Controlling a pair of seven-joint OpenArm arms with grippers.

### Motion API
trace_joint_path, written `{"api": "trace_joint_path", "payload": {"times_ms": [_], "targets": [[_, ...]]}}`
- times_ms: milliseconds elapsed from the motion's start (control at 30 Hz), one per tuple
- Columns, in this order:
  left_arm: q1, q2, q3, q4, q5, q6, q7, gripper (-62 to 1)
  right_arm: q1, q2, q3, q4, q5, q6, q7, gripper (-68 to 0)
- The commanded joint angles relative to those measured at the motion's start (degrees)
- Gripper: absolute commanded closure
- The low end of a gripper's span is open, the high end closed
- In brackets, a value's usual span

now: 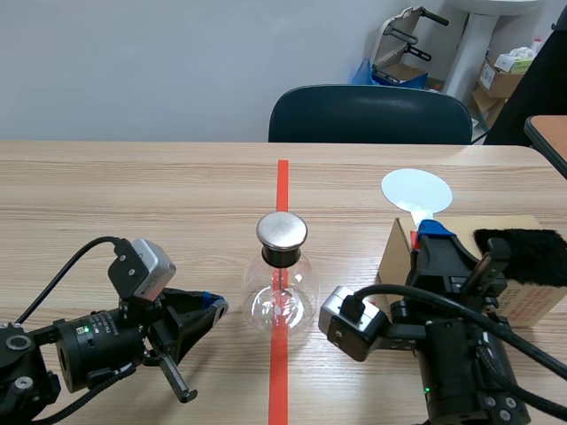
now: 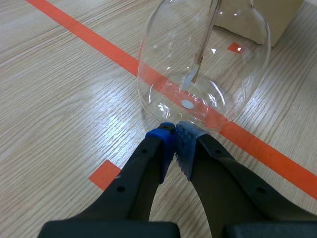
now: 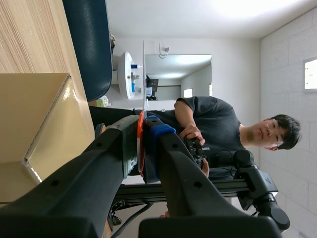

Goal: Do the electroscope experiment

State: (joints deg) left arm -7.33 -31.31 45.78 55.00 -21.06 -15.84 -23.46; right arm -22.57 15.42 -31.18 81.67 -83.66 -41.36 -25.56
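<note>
The electroscope point(image 1: 282, 279) is a clear glass flask with a round metal cap point(image 1: 282, 230), standing on the orange tape line at the table's middle. In the left wrist view the flask point(image 2: 208, 54) shows its inner rod and thin leaf point(image 2: 194, 77). My left gripper point(image 1: 213, 307) lies low to the flask's left, shut on nothing, with its tips point(image 2: 174, 130) just short of the glass base. Beside the cardboard box, my right gripper point(image 1: 431, 232) is shut on the red handle of a white round disc point(image 1: 416, 189). That gripper point(image 3: 147, 121) sees the disc point(image 3: 144, 74) edge-on.
A cardboard box point(image 1: 532, 305) stands at the right with a black furry cloth point(image 1: 523, 251) on top; it appears beside my right gripper as the box point(image 3: 34, 114). A dark chair point(image 1: 370, 115) is at the far edge. A person point(image 3: 218, 124) is visible beyond the table.
</note>
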Motion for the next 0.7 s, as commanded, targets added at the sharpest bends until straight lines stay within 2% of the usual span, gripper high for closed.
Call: {"api": "trace_joint_path", "payload": {"times_ms": [0,167,267,400,533,600,667], "targets": [[-0.17,-0.13,-0.31,1.29,-0.52,0.09,-1.20,-3.6,0.76,0.28,0.35,0.76,-0.04,-2.95,-0.22,-1.5],[-0.17,-0.44,-0.33,1.31,-0.52,0.04,-1.27,-3.6,0.68,0.26,0.35,0.76,-0.04,-2.99,0.31,-1.5],[-0.17,-1.77,-0.37,1.51,-0.55,-1.25,-4.35,-3.6,0.44,0.26,1.01,0.83,-0.04,-3.50,1.95,-1.5],[-0.13,-5.05,-0.35,2.84,-0.76,-7.34,-9.38,-5.9,-2.67,0.26,4.85,2.69,-0.04,-3.50,6.51,-1.6],[0.15,-9.20,-0.35,4.87,-0.87,-14.67,-12.13,-18.2,-7.04,0.26,10.67,6.80,0.61,-3.50,14.08,-1.8],[0.96,-11.67,-0.35,5.97,-1.77,-17.51,-14.14,-25.1,-9.33,0.28,13.97,9.27,2.84,-3.50,18.25,-1.8],[2.10,-14.23,-0.35,7.23,-1.95,-21.18,-16.68,-29.0,-11.45,0.26,17.64,11.56,5.68,-3.50,23.17,-1.8]]}}
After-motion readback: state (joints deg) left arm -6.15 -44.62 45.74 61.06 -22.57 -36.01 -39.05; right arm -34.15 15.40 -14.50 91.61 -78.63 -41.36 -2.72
